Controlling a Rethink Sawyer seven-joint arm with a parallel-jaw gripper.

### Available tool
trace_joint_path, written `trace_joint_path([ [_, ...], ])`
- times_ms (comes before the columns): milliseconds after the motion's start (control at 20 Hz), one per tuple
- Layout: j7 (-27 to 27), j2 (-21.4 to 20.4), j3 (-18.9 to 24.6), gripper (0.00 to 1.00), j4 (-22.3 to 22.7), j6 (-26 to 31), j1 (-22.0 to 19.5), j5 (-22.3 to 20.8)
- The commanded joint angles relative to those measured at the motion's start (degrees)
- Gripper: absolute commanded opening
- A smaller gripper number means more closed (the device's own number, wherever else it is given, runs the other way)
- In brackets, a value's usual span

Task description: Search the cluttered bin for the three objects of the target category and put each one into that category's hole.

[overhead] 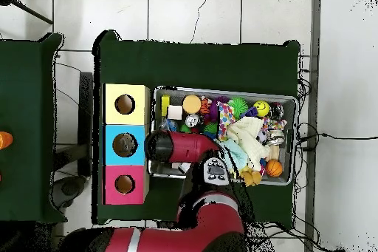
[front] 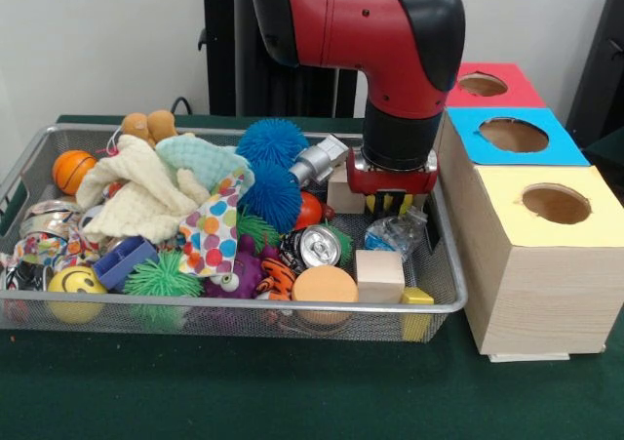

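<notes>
The cluttered bin (front: 234, 308) is a wide silver wire-mesh tray full of toys; it also shows in the overhead view (overhead: 294, 138). My gripper (front: 391, 204) hangs low inside the bin's right end, just above a crumpled clear plastic bag (front: 395, 233) and next to a pale wooden block (front: 343, 191). A yellow object shows in its grasp. In the overhead view the red arm (overhead: 166, 147) hides the gripper. Three wooden boxes stand right of the bin, each with a round hole: yellow top (front: 556, 204), blue top (front: 514, 135), red top (front: 483, 86).
In the bin lie a wooden cube (front: 379, 275), a yellow block (front: 417, 297), an orange disc (front: 325, 286), a can (front: 319, 246), two blue spiky balls (front: 272, 142), a green spiky ball (front: 161, 276), a cream cloth (front: 136, 201), a dotted cloth (front: 210, 230) and a small basketball (front: 73, 170).
</notes>
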Motion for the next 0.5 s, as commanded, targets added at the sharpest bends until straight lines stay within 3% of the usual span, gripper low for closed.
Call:
trace_joint_path([
  [50,7.43,-2.05,6.4,0.0,1.05,-2.16,-3.05,1.03],
  [150,9.45,-1.39,4.93,0.0,0.19,-3.51,-1.88,1.49],
  [200,10.1,-1.16,4.38,1.0,-0.15,-3.82,-1.39,1.61],
  [500,8.28,-0.83,4.3,1.0,-0.38,-1.71,-1.21,0.57],
])
